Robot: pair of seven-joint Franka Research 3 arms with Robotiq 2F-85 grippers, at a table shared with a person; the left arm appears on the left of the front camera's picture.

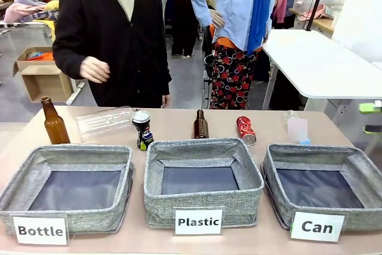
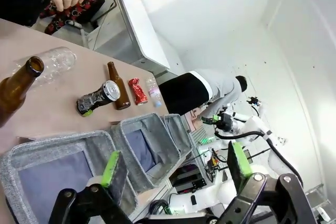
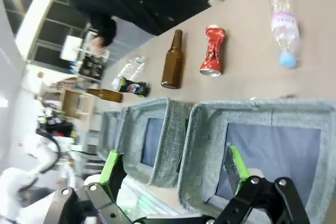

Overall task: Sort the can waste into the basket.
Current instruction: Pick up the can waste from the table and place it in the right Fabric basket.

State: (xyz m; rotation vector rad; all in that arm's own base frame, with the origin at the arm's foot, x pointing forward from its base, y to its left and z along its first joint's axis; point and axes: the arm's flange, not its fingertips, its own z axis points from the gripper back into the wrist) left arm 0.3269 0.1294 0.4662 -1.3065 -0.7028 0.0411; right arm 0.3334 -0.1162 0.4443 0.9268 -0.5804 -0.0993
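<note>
Left gripper (image 2: 175,163) and right gripper (image 3: 174,165) are poised above the near edge, fingers spread wide and empty, ready to pick. The Can basket (image 1: 280,207) sits near right, empty, with its label facing the robot. Farther back, mixed among bottles for sorting, are the red can (image 1: 245,129) right of centre and the black can (image 1: 142,131) left of centre.

Can basket (image 1: 276,174) sits right of the Plastic basket (image 1: 160,206). Crumpled can (image 1: 245,129) lies behind the Plastic basket's right corner, other can (image 1: 142,131) behind its left.

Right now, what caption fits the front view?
Crumpled red metal can and black metal can, not yet in grey fabric basket labelled Can.
</note>
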